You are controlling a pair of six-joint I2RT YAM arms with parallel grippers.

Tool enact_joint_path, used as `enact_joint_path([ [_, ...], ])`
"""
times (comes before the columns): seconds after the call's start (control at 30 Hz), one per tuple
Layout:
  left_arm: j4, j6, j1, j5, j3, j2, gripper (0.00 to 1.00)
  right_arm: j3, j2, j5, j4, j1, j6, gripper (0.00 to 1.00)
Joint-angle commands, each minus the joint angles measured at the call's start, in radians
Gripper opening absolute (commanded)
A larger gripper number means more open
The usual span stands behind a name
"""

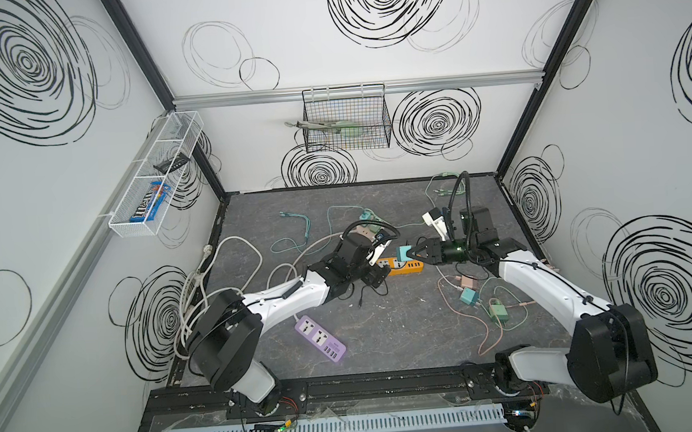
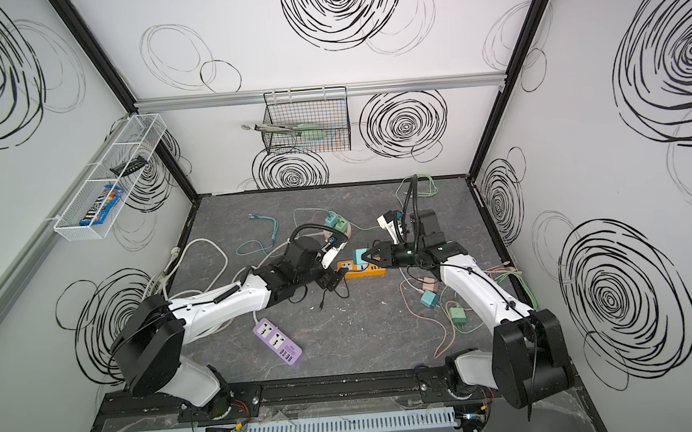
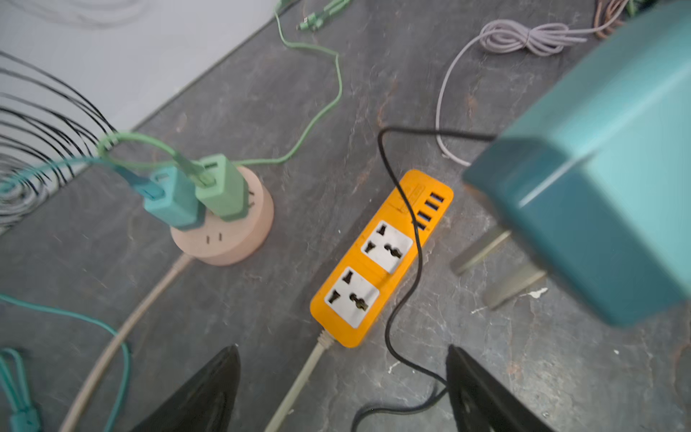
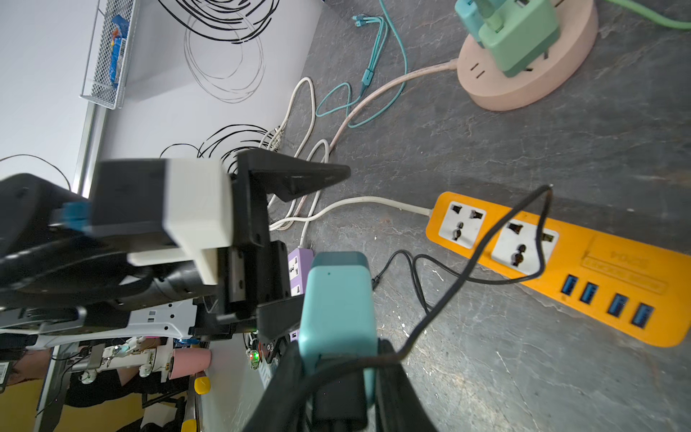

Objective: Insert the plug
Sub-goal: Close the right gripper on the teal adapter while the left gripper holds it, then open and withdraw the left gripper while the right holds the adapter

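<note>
Teal blocky plastic plug (image 4: 336,306) hung clamped in the right gripper (image 1: 412,254), its metal prongs (image 3: 486,258) slanting down just beside the sockets (image 3: 387,247) of the flat orange power strip (image 3: 374,321), whose cord end lay by the wide, empty left gripper (image 3: 344,392).

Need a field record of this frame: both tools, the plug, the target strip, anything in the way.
right tool: shut on teal plug
left tool: open, empty, close beside the plug
plug state: prongs bare, not inserted
orange strip: lying flat, both sockets empty
obstruction: black cable crosses the strip by one socket
other: pink round hub with two adapters plugged in; purple strip, sockets empty
</note>
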Motion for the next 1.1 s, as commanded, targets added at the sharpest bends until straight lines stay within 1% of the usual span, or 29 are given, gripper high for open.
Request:
enact_joint_path([
  [0.0, 0.002, -0.157, -0.015, -0.020, -0.009, 0.041, 0.88, -0.006, -0.010, -0.006, 0.049, -0.002, 0.017, 0.00],
  [0.07, 0.001, -0.191, -0.020, -0.054, 0.002, 0.071, 0.86, -0.010, -0.009, -0.005, 0.054, -0.002, 0.021, 0.00],
  [0.13, -0.003, -0.212, -0.020, -0.048, 0.014, 0.099, 0.85, -0.018, -0.011, -0.007, 0.062, -0.003, 0.029, 0.00],
  [0.23, -0.020, -0.226, -0.026, -0.022, 0.040, 0.138, 0.82, -0.023, -0.014, -0.011, 0.067, -0.002, 0.036, 0.00],
  [0.37, -0.060, -0.238, -0.044, -0.057, 0.068, 0.190, 0.75, -0.031, -0.023, -0.011, 0.069, -0.002, 0.037, 0.00],
  [0.63, -0.032, -0.266, -0.051, -0.082, 0.058, 0.201, 0.46, -0.038, -0.032, -0.010, 0.069, -0.001, 0.041, 0.00],
  [0.83, -0.034, -0.265, -0.051, -0.101, 0.046, 0.179, 0.21, -0.044, -0.033, -0.006, 0.070, 0.004, 0.043, 0.00],
  [1.0, -0.010, -0.261, -0.048, -0.100, 0.013, 0.126, 0.07, -0.046, -0.027, -0.001, 0.076, 0.008, 0.047, 0.00],
  [1.07, -0.002, -0.264, -0.047, -0.104, 0.002, 0.098, 0.04, -0.044, -0.025, 0.003, 0.076, 0.008, 0.048, 0.00],
])
